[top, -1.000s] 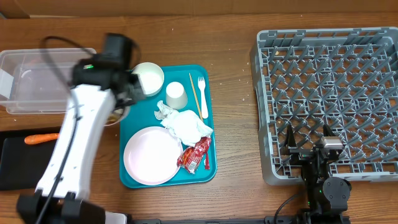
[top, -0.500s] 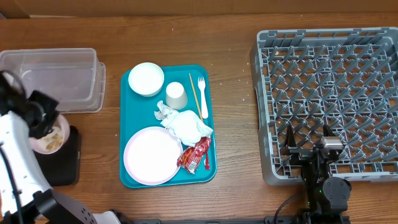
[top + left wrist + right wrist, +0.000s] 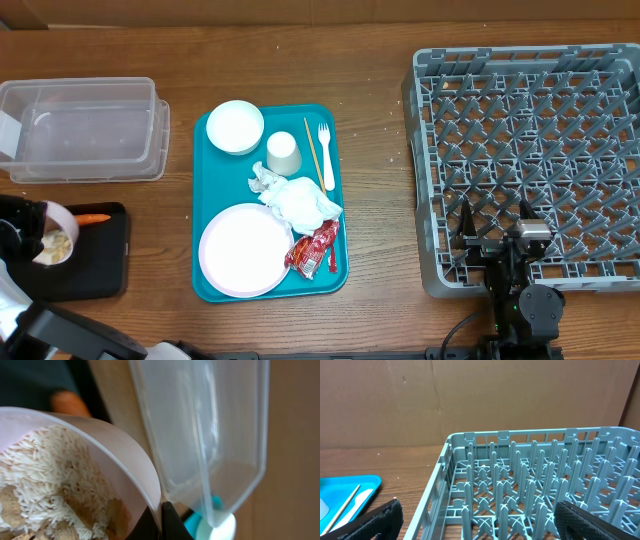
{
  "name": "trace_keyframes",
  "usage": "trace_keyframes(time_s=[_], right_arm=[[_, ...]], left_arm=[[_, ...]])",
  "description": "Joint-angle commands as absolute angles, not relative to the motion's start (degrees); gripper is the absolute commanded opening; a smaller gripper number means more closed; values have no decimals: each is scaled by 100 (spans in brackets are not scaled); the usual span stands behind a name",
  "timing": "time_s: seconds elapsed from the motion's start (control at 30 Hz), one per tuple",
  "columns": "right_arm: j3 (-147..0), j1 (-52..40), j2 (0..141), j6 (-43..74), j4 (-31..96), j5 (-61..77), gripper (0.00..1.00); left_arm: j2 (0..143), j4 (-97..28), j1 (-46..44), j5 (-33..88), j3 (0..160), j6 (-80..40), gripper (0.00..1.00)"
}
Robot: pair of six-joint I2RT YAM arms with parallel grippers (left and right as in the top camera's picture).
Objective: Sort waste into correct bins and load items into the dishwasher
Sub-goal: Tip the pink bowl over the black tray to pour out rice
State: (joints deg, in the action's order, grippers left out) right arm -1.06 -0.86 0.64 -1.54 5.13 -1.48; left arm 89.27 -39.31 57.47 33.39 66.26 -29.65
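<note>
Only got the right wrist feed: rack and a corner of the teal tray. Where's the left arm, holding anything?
Observer: The left gripper is shut on the rim of a pink bowl, over the black tray at the table's left end.
Operator: Bowl empty?
Observer: No, rice and brown chunks are in it.
Operator: Anything on the black tray?
Observer: A carrot lies at its far edge.
</note>
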Motion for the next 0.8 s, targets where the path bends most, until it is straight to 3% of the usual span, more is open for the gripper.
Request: trace_keyframes(time_s=[0.0, 0.17, 0.37, 0.6, 0.77], right_arm=[[-45, -117, 23, -172, 471, -126, 100], [-45, -117, 23, -172, 471, -126, 100], [-45, -117, 23, -172, 471, -126, 100], [-45, -117, 23, -172, 471, -126, 100], [-45, -117, 23, -172, 471, -126, 100]], left_arm=[[9233, -3822, 5749, 4283, 6530, -2615, 4], [9441, -3743, 6064, 5225, 6530, -2569, 4], [9441, -3835, 6711, 5266, 6530, -2178, 4], [9574, -3564, 6748, 6390, 6528, -1706, 4], [9765, -3642, 6751, 6455, 6528, -1664, 4]])
